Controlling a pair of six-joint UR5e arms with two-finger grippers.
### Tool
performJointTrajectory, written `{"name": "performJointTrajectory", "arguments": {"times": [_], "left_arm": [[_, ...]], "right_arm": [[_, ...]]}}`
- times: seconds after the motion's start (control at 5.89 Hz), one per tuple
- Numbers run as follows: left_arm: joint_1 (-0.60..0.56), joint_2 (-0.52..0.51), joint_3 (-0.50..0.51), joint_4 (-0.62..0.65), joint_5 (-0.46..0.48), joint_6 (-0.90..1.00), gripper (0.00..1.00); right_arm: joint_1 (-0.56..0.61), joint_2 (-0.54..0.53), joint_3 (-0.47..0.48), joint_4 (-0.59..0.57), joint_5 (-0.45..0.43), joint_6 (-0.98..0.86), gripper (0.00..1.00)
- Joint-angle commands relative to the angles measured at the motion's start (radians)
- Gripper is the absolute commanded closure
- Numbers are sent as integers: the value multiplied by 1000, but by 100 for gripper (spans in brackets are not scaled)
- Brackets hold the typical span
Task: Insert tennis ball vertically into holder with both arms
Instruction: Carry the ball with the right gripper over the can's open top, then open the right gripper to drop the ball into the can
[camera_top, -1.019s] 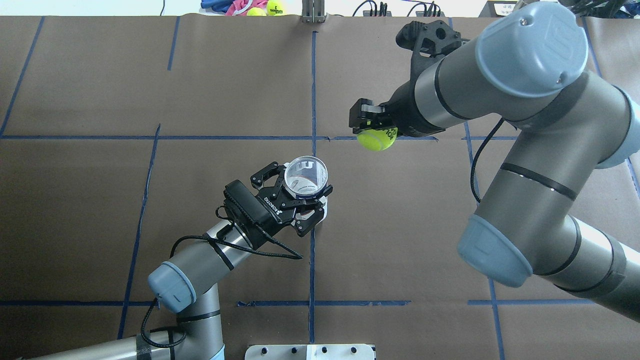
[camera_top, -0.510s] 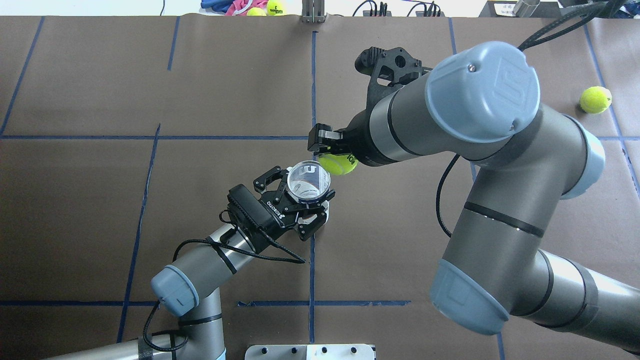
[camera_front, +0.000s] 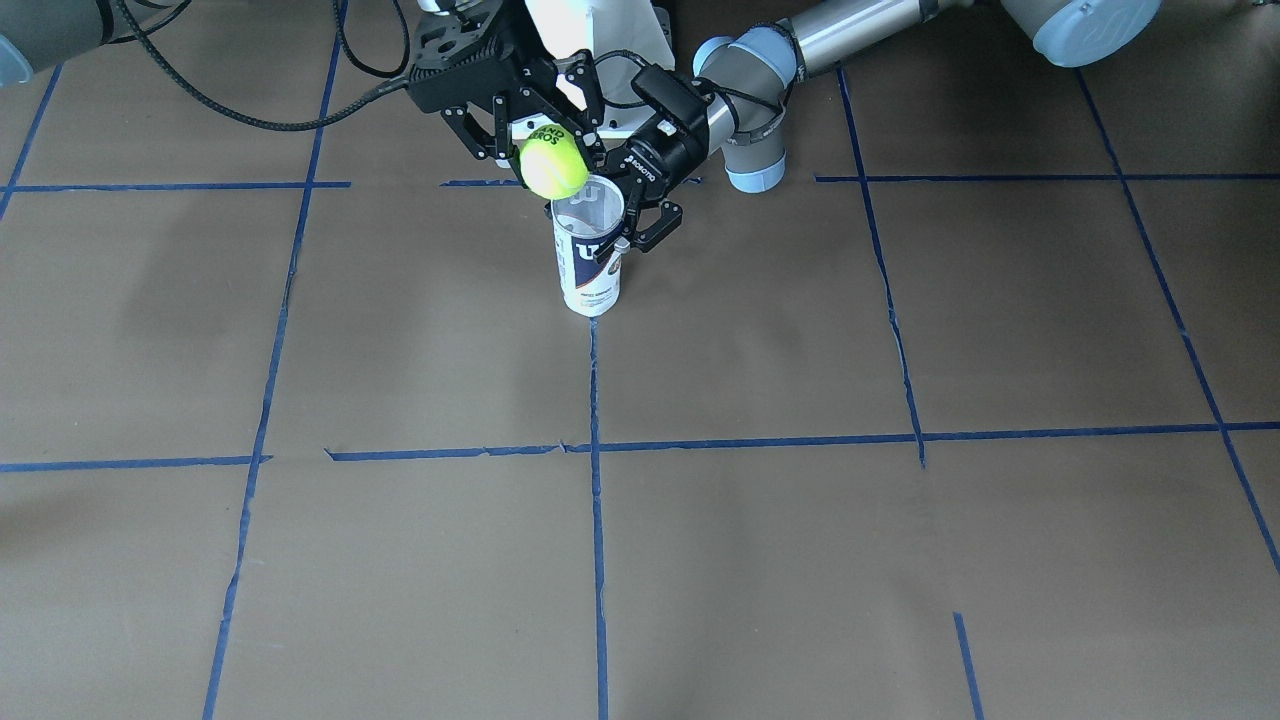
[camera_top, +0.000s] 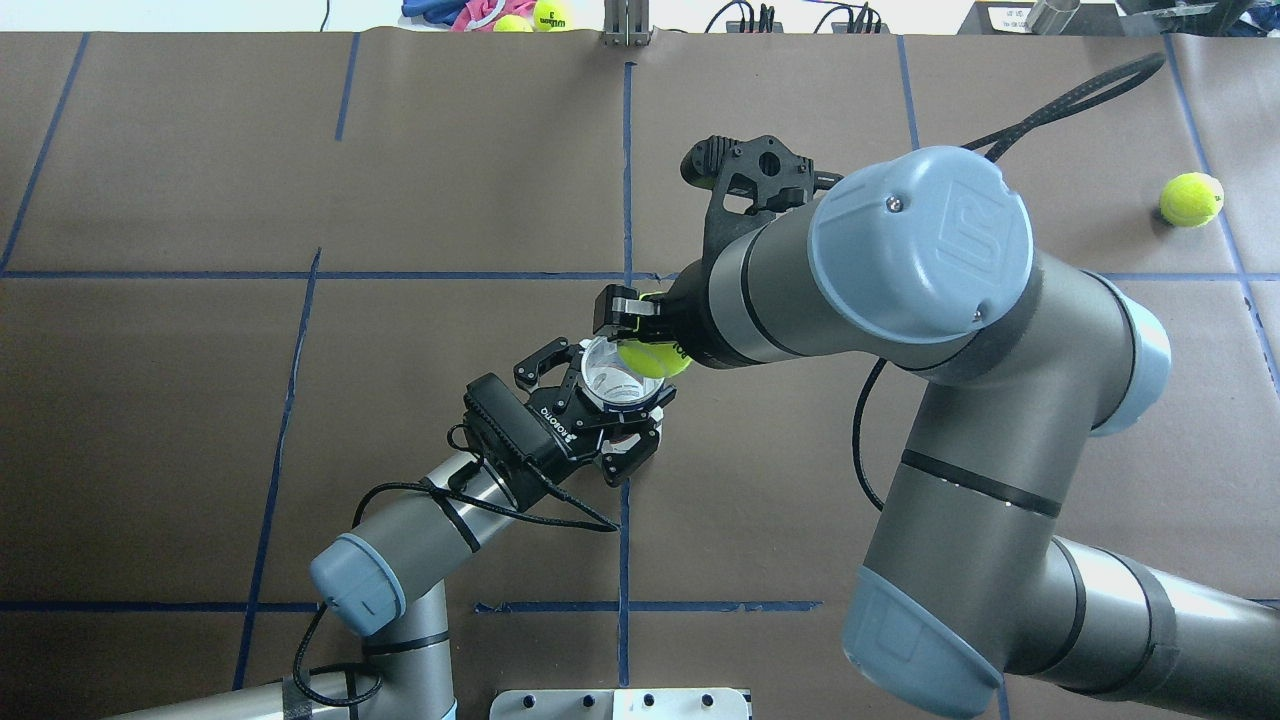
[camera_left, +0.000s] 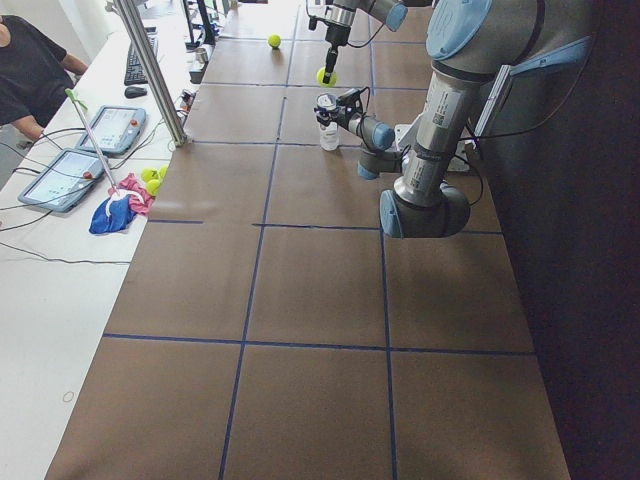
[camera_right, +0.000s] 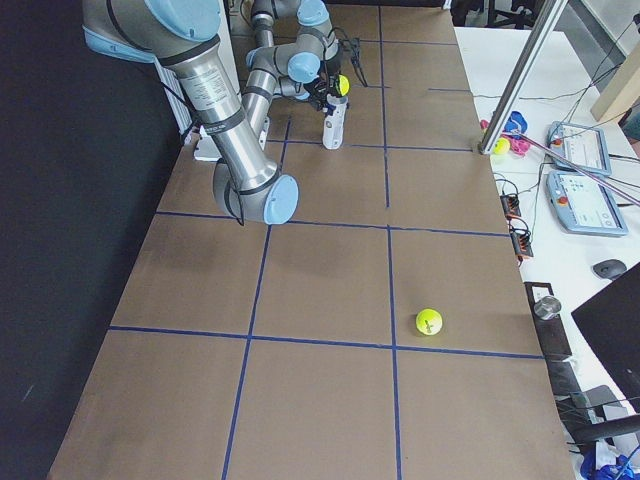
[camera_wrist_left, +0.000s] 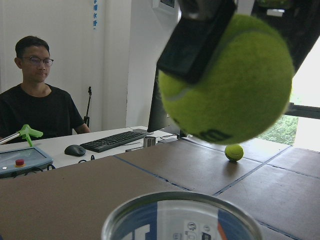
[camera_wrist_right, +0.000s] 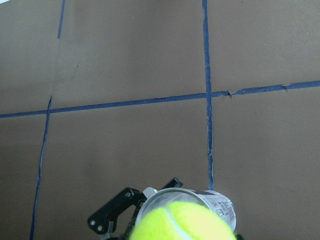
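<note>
Ball, fuzzy and round, clenched by the right gripper, has moved over the rim of the clear cylindrical can, which the left gripper clamps.

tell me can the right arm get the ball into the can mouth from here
Likely yes: the tennis ball hangs just above the open holder, nothing between them, and the left arm steadies it, jaws clamped below the rim.

Brown-papered table, upright holder, stray ball
</note>
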Motion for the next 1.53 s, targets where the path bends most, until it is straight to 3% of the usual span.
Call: {"name": "performJointTrajectory", "arguments": {"times": [0.0, 0.17, 0.51, 1.19, 1.36], "left_arm": [[2, -2, -1, 0, 0, 0, 20], [1, -2, -1, 0, 0, 0, 20], [2, -1, -1, -3, 0, 0, 17], [2, -2, -1, -5, 0, 0, 16], [1, -1, -1, -5, 0, 0, 16]], "right_arm": [[-37, 13, -8, -1, -39, 1, 89], [-37, 14, -11, -2, -39, 1, 88], [-37, 17, -21, -2, -39, 1, 71], [-37, 43, -55, -2, -46, 38, 20], [-37, 42, -55, -2, -44, 38, 13]]}}
